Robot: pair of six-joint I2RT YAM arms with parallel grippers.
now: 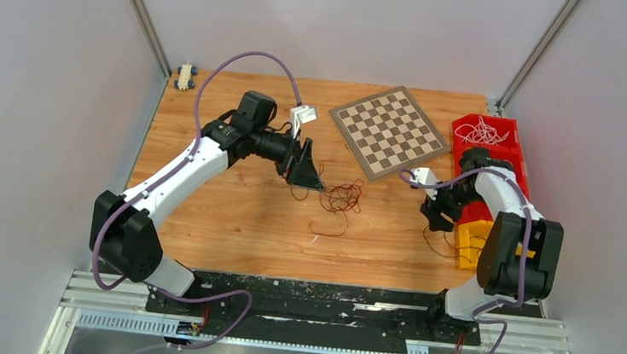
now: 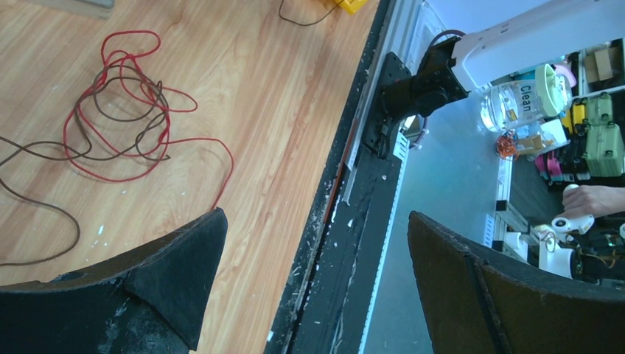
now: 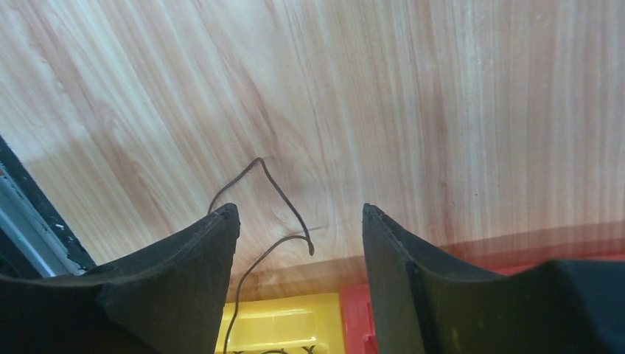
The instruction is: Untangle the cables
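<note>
One red-and-brown tangle of cables (image 1: 341,198), mid-table (image 1: 238,213), just beside the nearer left claw (image 1: 314,180), which is spread wide and empty; right claw (image 1: 437,215), also spread, hangs well apart over a brown strand (image 3: 284,203).

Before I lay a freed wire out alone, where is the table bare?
Bare wood lies between the red-and-brown tangle and the black rail, and left of the left arm. Crowded: around the tangle, and the right side with bins, right gripper and a brown wire.
</note>
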